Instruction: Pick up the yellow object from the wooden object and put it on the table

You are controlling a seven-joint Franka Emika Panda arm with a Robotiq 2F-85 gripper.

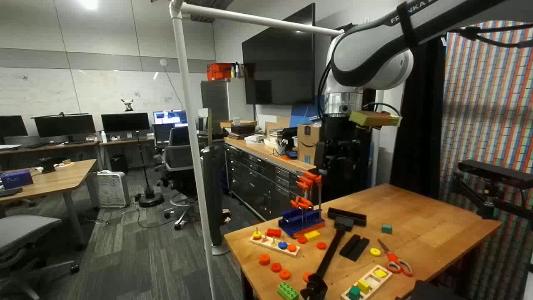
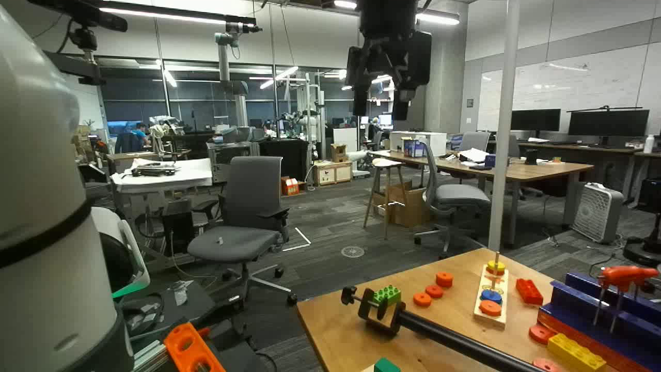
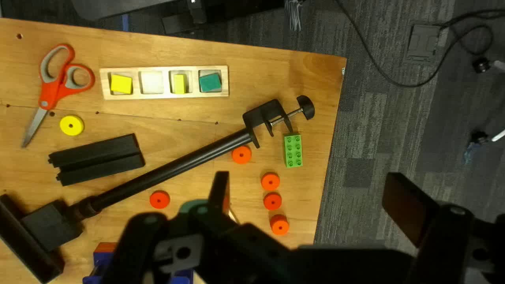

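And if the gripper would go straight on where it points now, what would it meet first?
The gripper points down, probably towards the black clamp and green brick on the table; depth is unclear, but the clamp would likely come first.

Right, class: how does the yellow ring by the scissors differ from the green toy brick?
Shape: the yellow ring is round with a hole in its middle; the green toy brick is oblong with studs on top.
Place: the ring lies beside the scissors, the brick near the black clamp.
Shared: both rest directly on the wooden table.
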